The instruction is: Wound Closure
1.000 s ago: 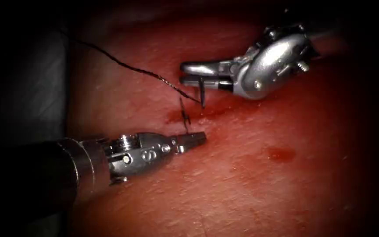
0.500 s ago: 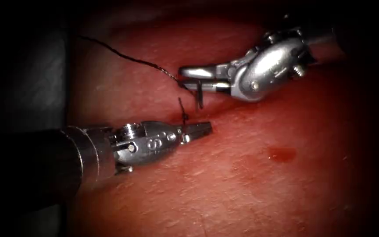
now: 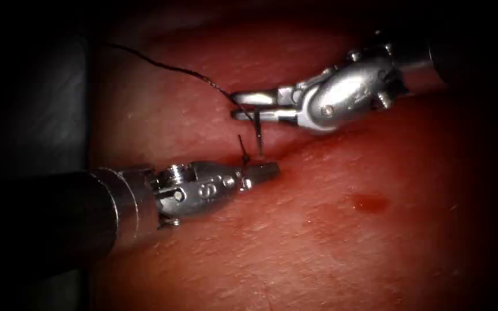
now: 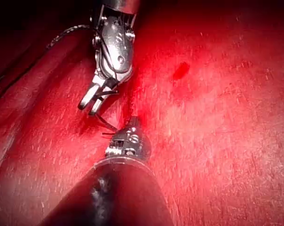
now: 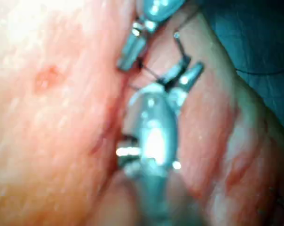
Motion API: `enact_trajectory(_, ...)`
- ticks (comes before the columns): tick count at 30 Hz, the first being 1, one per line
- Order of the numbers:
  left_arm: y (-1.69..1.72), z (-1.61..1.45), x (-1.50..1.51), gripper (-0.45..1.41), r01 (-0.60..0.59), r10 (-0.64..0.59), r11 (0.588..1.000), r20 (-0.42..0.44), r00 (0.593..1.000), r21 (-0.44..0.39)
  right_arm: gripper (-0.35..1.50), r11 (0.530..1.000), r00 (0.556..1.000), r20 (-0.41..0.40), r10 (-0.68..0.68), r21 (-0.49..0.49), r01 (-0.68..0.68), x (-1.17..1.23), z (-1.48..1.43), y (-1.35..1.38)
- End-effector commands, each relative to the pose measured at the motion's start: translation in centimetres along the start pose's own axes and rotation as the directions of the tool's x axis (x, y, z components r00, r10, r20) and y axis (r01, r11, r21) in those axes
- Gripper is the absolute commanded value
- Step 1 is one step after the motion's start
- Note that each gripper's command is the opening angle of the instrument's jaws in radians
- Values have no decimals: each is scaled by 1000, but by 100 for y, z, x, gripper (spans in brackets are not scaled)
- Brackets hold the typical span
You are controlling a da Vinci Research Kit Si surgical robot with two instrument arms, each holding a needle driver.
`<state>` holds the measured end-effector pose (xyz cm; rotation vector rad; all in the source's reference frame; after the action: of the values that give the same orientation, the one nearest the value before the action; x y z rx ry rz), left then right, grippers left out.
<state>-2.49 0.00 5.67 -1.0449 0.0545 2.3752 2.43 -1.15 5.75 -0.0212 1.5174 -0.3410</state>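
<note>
I have the thread across my right tool (image 3: 243,106), a thin dark strand lying crosswise over the jaws close to their tips. It runs nearly straight down from the jaws and its lower end points at the cut (image 3: 272,151). I cannot tell whether that end touches the tissue or sits in it. The jaws lie almost parallel with a narrow slit between them.

The thread (image 3: 168,66) is black and fine, slightly kinked, and it passes across the jaws and climbs away up and to the left across the tissue into the dark. Just below, a short stiff cut end of thread (image 3: 242,147) stands up from a knot on the cut.

My left tool (image 3: 263,169) lies low and nearly level, its short ridged jaws pressed together with nothing between them that I can see, the tip beside that knot and resting at the cut.

The tissue (image 3: 347,253) is moist, pebbled and glossy, wet-red, swelling gently upward. A small pool of red fluid (image 3: 370,201) sits on it to the right of the cut, well apart from both tools. Along the left, a grey drape (image 3: 41,115) borders the tissue.
</note>
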Motion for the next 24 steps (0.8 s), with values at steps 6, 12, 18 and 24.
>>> enact_trajectory(6,5,7,-3,-45,-1,1,1000,6,1000,-5,-35,991,991,27,132,30,-133,-12,7,-14)
enact_trajectory(12,6,6,-4,-45,-3,3,1000,11,1000,-8,-35,984,984,39,172,45,-173,-16,10,-20)
enact_trajectory(18,9,4,-3,-45,-9,9,1000,14,1000,-8,-35,983,985,58,165,73,-169,-16,12,-26)
enact_trajectory(24,10,3,-2,-45,-14,14,1000,14,1000,-8,-35,983,986,58,155,94,-160,-13,10,-38)
